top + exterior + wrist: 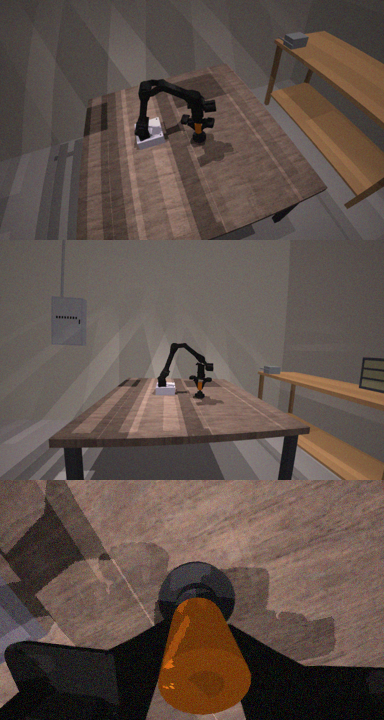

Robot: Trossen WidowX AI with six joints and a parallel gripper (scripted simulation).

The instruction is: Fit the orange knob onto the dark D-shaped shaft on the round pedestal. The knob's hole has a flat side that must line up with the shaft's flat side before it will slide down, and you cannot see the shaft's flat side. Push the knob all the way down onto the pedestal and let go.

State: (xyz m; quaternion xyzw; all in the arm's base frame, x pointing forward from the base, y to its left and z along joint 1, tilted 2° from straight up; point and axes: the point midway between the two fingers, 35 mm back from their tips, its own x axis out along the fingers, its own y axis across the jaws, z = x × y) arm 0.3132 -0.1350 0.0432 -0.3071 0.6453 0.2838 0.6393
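The orange knob is upright between the fingers of my gripper, which is shut on it. The round dark pedestal stands on the table right under the knob. In the exterior view a narrow dark piece shows between the knob's lower end and the pedestal's wide base. The shaft's top and its flat side are hidden, and I cannot tell how far the knob sits over the shaft.
The arm's white base box stands on the wooden table, left of the pedestal in the top and exterior views. A wooden shelf bench with a grey box stands off to the right, apart from the table.
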